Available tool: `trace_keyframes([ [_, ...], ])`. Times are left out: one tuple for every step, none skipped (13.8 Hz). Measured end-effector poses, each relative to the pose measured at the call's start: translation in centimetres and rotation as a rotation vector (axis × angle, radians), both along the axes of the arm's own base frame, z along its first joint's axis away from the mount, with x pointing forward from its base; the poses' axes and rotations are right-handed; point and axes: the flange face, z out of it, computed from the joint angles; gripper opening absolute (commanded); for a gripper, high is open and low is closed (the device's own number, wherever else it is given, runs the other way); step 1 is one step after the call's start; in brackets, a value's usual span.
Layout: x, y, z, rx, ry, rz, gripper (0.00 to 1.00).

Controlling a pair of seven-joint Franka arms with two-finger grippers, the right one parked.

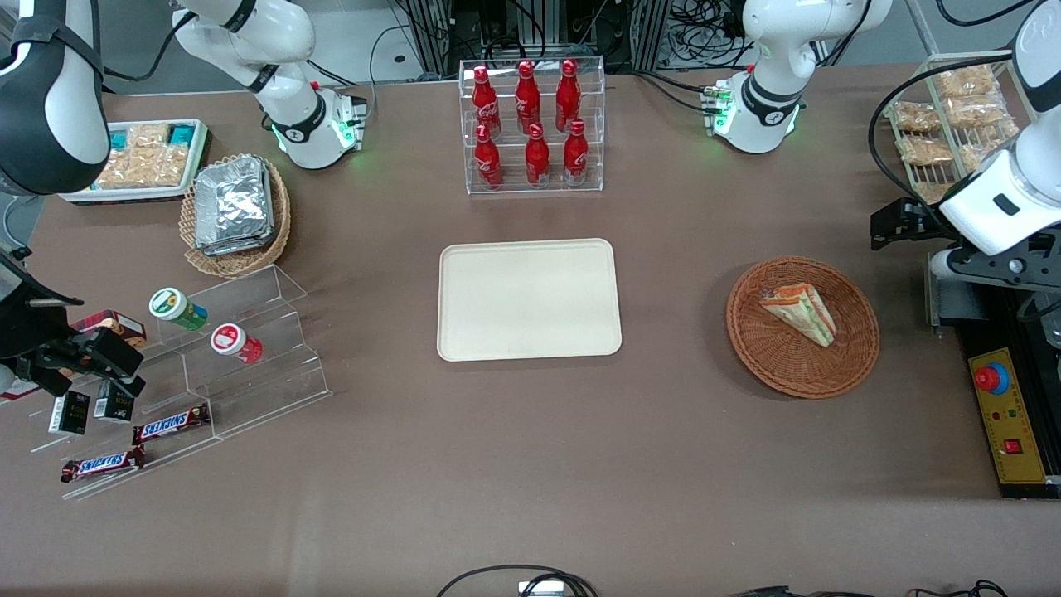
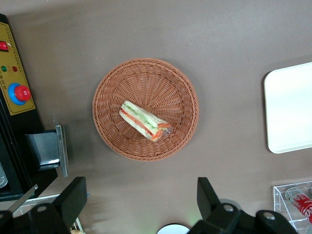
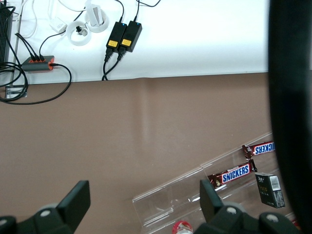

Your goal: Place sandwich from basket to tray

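Along the near edge of the worktop (image 1: 530, 497), bare brown surface runs wide toward both ends. Mid-table sits the tray (image 1: 529, 299), cream, low rim, nothing on it, with open tabletop between it and the basket (image 1: 802, 327) toward my working end. Sandwich (image 1: 798, 312) lies in the basket, roughly centred, its wicker rim clear all round: white bread wedge, orange and green layers, clear wrap. Long axis lies diagonal across the basket bottom, with the wrap's crimped end (image 2: 165, 129) pointing toward the tray (image 2: 289, 108). My gripper (image 1: 895, 222) hangs above the table near the working-arm end edge, farther from the front camera than the basket, fingers (image 2: 73, 200) spread wide, holding nothing.
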Motion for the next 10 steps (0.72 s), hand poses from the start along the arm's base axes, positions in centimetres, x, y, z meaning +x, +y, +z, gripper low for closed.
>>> trace_keyframes([
  [0.0,0.0,0.0,0.0,-0.001,0.001,1.0],
  [0.0,0.2,0.0,0.0,-0.001,0.003,1.0],
  [0.0,0.4,0.0,0.0,-0.001,0.007,1.0],
  [0.0,0.6,0.0,0.0,0.0,0.01,1.0],
  [0.1,0.7,0.0,0.001,0.001,0.013,1.0],
  [0.1,0.8,-0.1,0.002,0.003,0.015,1.0],
  [0.2,0.8,-0.5,0.003,0.009,0.025,1.0],
  [0.2,0.9,-1.1,0.006,0.021,0.041,1.0],
  [0.2,0.9,-2.2,0.013,0.036,0.058,1.0],
  [0.3,0.9,-3.5,0.02,0.042,0.07,1.0],
])
